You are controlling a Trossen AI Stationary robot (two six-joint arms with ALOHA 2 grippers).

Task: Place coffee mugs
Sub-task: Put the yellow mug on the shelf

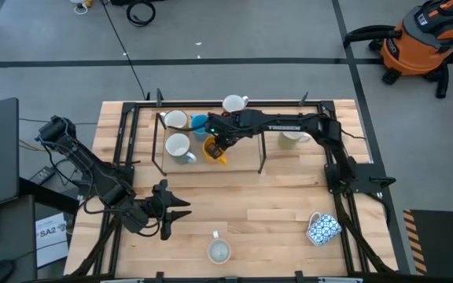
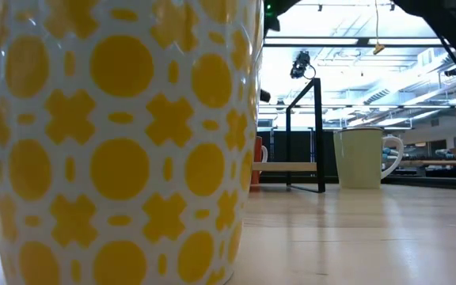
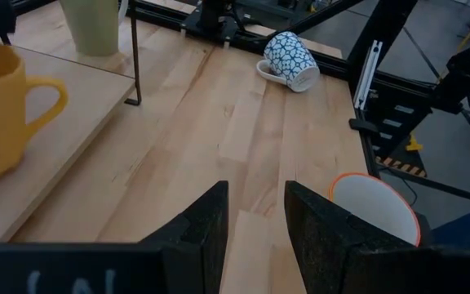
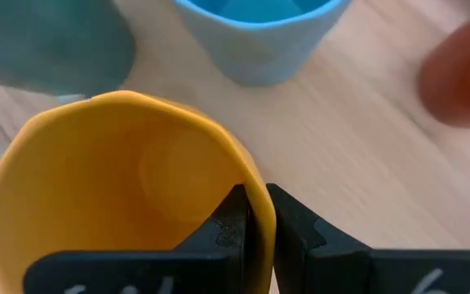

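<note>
Right gripper point(image 4: 255, 214), jaws clamped on the rim of the orange-yellow ceramic mug point(image 4: 121, 184) over the raised wooden shelf point(image 1: 242, 157): lower squarely before release; left gripper point(image 3: 255, 224) waits, jaws apart, above the worktop point(image 1: 266, 212).

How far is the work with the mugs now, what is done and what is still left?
Done: two white mugs and a blue mug stand on the rack. In hand: the right tool is shut on the rim of the yellow mug over the rack. Left: the patterned mug lying on its side and a mug at the near edge; the left tool waits open.
</note>
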